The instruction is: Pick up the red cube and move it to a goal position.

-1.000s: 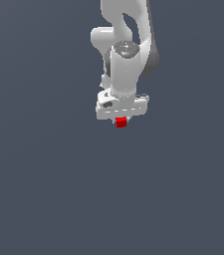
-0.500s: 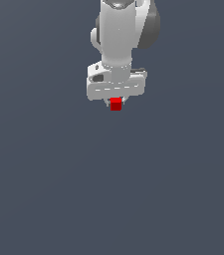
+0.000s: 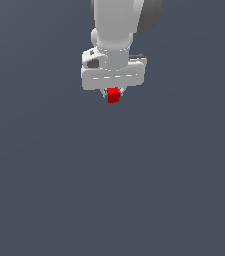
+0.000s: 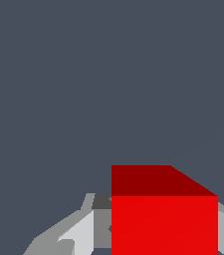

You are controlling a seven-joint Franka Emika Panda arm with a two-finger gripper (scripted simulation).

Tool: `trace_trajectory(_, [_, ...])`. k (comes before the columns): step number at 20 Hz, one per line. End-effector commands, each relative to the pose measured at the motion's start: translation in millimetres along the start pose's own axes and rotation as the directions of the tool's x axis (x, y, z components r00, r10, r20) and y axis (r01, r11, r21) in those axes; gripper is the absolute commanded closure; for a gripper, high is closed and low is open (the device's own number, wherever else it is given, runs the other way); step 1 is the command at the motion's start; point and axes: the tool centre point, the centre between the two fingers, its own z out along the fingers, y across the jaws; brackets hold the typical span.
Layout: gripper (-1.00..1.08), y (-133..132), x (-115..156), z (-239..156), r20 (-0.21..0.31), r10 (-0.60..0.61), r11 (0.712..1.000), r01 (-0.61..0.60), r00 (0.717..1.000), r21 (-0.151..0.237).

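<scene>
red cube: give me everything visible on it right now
The red cube is tiny, plain, bright red and flat-shaded, with no markings, and much narrower than the white gripper above it. It sits between the fingertips just under the hand, gripped on both sides. The exterior view shows only plain grey around and below it. In the wrist view two faces show, one darker, with a grey finger beside it.

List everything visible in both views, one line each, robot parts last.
red cube: one, bright red, held between the fingertips just under the white tool body in the exterior view; fills the near foreground of the wrist view.
background surface: one, plain dark grey-blue, filling both views, no goal marker visible.
tool: one, white, closed on the red cube, in the upper middle of the exterior view.
arm: one, white with a grey joint, rising out of the top of the exterior view.
</scene>
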Motion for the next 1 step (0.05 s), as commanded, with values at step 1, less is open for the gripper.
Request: trace_trajectory(1, [1.08, 0.6, -0.1, -2.4, 0.001, 0.000, 1.000, 0.000, 1.000, 0.000])
